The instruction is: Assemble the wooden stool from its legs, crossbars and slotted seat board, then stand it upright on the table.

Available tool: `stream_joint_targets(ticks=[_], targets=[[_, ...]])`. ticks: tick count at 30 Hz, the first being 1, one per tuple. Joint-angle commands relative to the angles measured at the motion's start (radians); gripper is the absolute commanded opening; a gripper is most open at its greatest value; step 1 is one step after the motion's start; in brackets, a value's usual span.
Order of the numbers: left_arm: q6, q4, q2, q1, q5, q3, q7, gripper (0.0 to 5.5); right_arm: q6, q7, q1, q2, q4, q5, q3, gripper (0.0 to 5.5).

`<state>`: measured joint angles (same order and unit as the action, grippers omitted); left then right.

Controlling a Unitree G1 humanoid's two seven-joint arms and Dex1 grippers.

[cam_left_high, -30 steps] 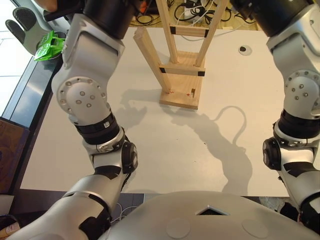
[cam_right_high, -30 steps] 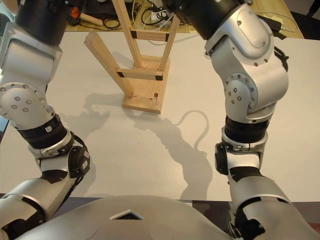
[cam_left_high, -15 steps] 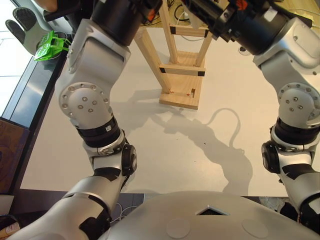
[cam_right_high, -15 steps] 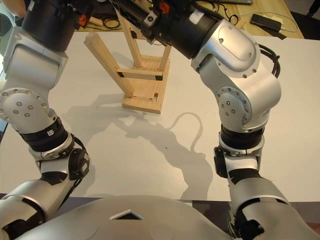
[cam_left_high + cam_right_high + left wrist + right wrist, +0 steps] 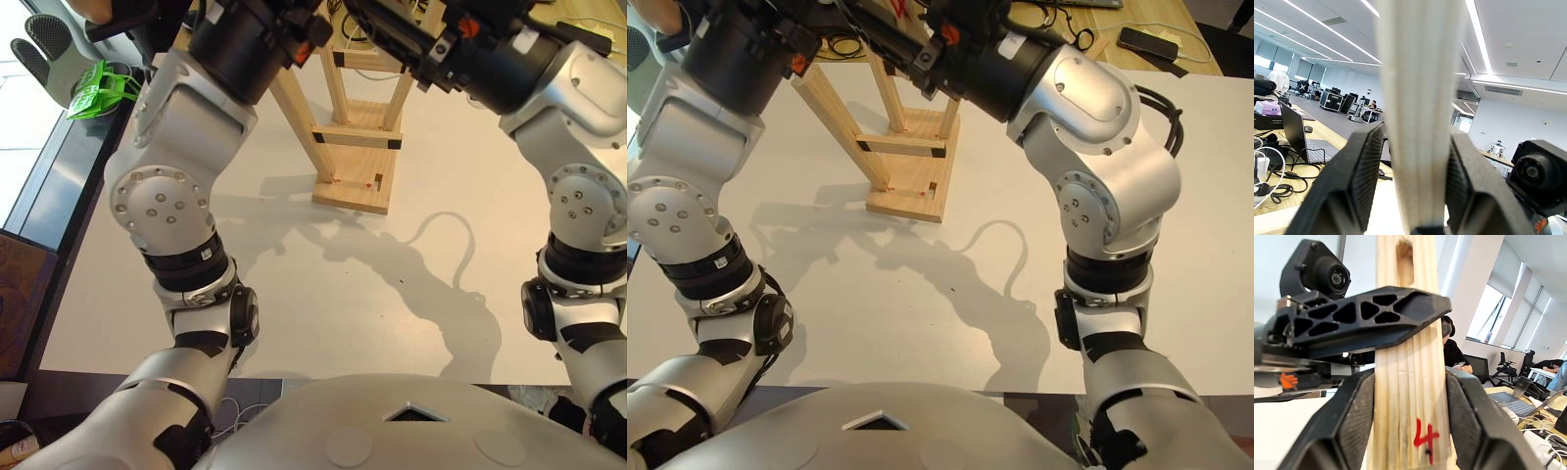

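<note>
**Inspector A:** Status of the left arm (image 5: 157, 201)?

**Inspector B:** Elbow low and turned outward, with the forearm rising steeply forward and inward. The left gripper (image 5: 1415, 188) is clamped on a stool leg (image 5: 1418, 98), one finger flat against each side.

**Inspector A:** And the right arm (image 5: 588, 191)?

**Inspector B:** Much the same pose. The elbow is out to the right and the forearm slants up and inward. The right gripper (image 5: 1410, 428) is closed on a stool leg, with a pad on either face. The two wrists sit near each other, high and central.
</note>
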<state>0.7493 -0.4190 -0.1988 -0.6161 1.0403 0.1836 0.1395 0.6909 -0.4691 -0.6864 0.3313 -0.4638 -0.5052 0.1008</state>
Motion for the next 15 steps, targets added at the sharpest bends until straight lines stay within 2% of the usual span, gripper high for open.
stream_joint_targets(ticks=[1,7,9,15], targets=[[0.004,0.014,-0.023,0.007,-0.016,0.008,-0.023,1.38,-0.034,-0.026,0.004,0.006,-0.011,0.016,0.018,2.03],[0.005,0.021,-0.028,0.002,-0.012,0.015,-0.030,1.22,-0.056,-0.032,0.012,0.009,-0.003,0.061,0.039,2.03],[0.005,0.025,-0.031,0.005,-0.013,0.018,-0.032,1.10,-0.051,-0.034,0.012,0.008,0.001,0.061,0.037,2.55],[0.011,0.047,-0.057,0.005,-0.030,0.024,-0.046,1.01,0.024,-0.048,0.007,0.012,0.019,0.009,0.002,3.43]])
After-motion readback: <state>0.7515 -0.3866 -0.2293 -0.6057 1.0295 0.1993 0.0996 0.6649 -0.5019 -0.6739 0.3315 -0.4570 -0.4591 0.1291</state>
